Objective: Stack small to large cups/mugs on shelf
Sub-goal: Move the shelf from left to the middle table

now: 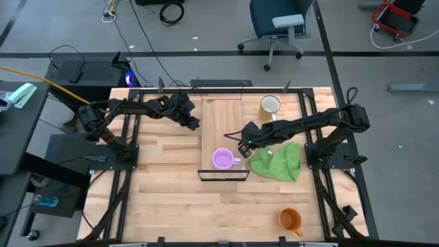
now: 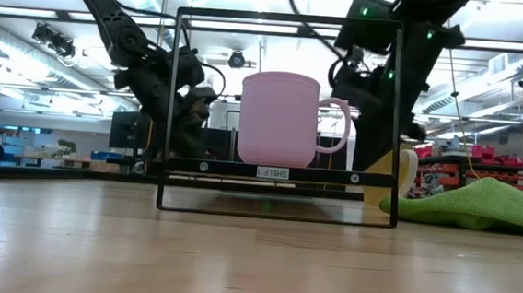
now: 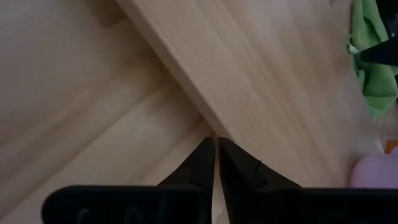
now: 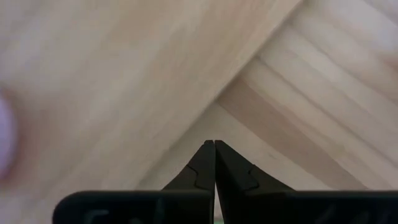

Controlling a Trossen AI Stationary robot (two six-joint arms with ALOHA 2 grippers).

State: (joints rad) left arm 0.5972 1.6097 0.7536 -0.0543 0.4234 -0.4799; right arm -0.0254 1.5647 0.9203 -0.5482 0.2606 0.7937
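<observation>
Purple mug [image 1: 221, 159] sits on the shelf [image 1: 221, 123] — left gripper [image 1: 194, 123] and right gripper [image 1: 243, 146] both pinched together, holding nothing.

Purple mug [image 1: 221, 159], green cloth [image 1: 278, 161].

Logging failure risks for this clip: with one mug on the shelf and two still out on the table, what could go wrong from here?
The purple mug sits near the shelf end by the black frame, so a nudge could tip it off. The right gripper, shut, hangs close beside it and might clip its handle. The green cloth lies between that arm and the orange mug, and could snag. The cream mug is nearer.
</observation>
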